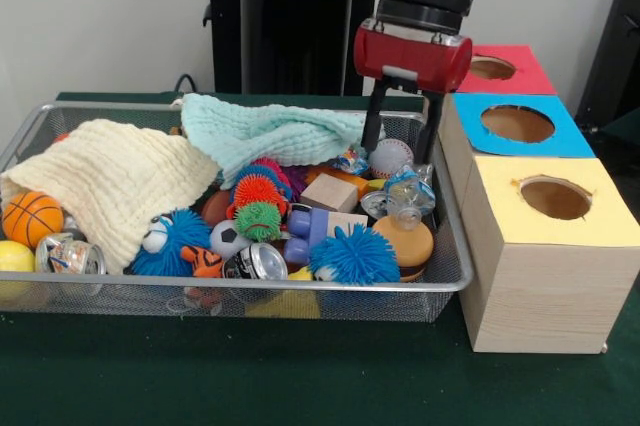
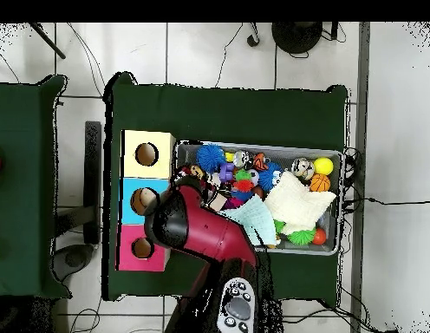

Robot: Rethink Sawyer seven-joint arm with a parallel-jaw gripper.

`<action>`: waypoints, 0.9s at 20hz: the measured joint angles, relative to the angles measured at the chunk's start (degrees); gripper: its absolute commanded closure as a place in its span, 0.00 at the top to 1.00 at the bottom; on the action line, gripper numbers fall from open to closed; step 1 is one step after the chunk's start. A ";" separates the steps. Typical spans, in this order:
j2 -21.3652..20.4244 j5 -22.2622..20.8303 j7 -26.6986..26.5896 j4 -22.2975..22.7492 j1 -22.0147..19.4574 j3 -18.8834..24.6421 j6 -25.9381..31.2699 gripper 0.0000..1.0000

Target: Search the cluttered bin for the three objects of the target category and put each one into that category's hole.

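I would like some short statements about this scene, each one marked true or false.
1. The end effector is open, above a clear plastic bottle in the bin. True.
2. The nearest box in the front view has a red top. False: the yellow box is nearest; the red box is farthest.
3. A cream cloth and a mint cloth lie in the bin. True.
4. The orange basketball sits beside the boxes. False: it is at the bin's opposite end.

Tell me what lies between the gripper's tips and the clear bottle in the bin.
Nothing: in the front view the open gripper hangs just above the clear bottle, a bare gap between.
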 measured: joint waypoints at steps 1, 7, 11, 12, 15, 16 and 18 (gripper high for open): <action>0.17 -0.53 0.00 0.00 -0.47 0.45 -0.14 1.00; 1.93 -3.44 0.00 -0.02 -2.65 2.66 -0.93 1.00; 3.58 -5.00 0.00 -0.03 -3.22 3.75 -1.09 1.00; 4.09 -5.36 0.00 -0.03 -3.28 4.09 -1.18 1.00; 5.08 -5.85 0.00 -0.05 -3.28 5.00 -1.68 1.00; 5.22 -5.92 0.00 -0.04 -3.28 5.12 -1.79 1.00; 5.93 -6.26 0.00 -0.05 -3.31 5.73 -2.39 1.00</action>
